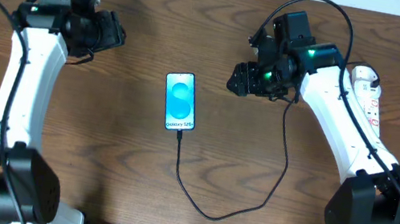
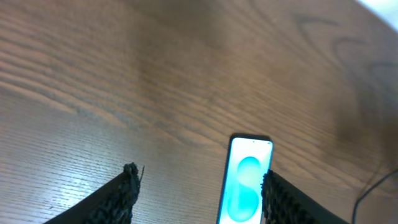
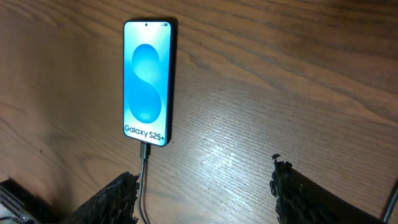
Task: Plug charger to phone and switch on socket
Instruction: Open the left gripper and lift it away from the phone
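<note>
Okay, charger [image 3: 143, 168] sits in phone [image 3: 148, 78]. Left end effector [image 2: 199, 177] and right end effector [image 3: 204, 174] apart, empty. Socket [image 1: 368, 90] switch pending, far right.

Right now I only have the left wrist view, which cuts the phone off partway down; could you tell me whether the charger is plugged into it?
Observer: Yes, the charger has its plug tip in the bottom edge of the phone.
Operator: Thank you. Where is the socket?
Observer: The socket lies far to the right, beside the right arm; its switch is too small to read.
Operator: And the right claw?
Observer: The right claw is open and empty, right of the phone.
</note>
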Controlling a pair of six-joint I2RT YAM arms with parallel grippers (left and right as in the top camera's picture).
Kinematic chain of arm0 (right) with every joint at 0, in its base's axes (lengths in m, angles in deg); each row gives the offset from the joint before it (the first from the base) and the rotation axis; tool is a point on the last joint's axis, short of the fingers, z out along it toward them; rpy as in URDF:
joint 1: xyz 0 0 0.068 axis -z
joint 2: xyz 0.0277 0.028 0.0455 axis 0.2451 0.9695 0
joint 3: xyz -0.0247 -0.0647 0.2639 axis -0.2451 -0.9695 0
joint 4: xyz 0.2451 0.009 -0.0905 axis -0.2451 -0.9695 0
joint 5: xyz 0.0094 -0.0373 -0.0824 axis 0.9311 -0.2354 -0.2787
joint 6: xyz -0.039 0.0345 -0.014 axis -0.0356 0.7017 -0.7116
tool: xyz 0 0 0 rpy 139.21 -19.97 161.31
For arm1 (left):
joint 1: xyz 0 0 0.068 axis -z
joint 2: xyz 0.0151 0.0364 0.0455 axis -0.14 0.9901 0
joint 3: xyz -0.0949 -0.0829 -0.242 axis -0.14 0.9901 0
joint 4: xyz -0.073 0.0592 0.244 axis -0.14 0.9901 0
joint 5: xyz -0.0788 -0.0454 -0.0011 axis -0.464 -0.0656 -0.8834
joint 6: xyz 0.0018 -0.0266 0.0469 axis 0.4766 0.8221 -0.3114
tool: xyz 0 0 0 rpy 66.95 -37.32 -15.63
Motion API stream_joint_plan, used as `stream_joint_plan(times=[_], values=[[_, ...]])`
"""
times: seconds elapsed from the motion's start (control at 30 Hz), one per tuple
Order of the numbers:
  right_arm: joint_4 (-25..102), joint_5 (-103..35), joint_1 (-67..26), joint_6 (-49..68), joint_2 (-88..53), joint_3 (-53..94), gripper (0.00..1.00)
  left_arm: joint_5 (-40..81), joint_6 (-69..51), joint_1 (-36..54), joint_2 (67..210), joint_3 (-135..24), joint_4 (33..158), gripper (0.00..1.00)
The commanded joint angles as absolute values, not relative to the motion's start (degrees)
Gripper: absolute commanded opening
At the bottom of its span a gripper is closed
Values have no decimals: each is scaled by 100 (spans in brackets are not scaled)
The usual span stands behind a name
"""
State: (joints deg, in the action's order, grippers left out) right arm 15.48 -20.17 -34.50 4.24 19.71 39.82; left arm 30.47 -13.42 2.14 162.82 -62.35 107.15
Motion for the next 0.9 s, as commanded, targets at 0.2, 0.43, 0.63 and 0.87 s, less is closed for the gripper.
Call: stream_joint_plan(times=[0.2, 0.43, 0.63, 0.87], values=[[1543, -2082, -3492, 343, 1957, 4050, 66, 3114, -1390, 196, 15990, -6279, 10822, 68], [1740, -2043, -3492, 346, 1955, 4050, 48, 3110, -1390, 196, 15990, -6270, 10827, 98], [1764, -2045, -3439, 343, 1955, 4050, 41, 3110, -1388, 196, 15992, -6270, 10827, 98], [1631, -2045, -3332, 343, 1955, 4050, 40, 3110, -1388, 196, 15990, -6270, 10827, 98]])
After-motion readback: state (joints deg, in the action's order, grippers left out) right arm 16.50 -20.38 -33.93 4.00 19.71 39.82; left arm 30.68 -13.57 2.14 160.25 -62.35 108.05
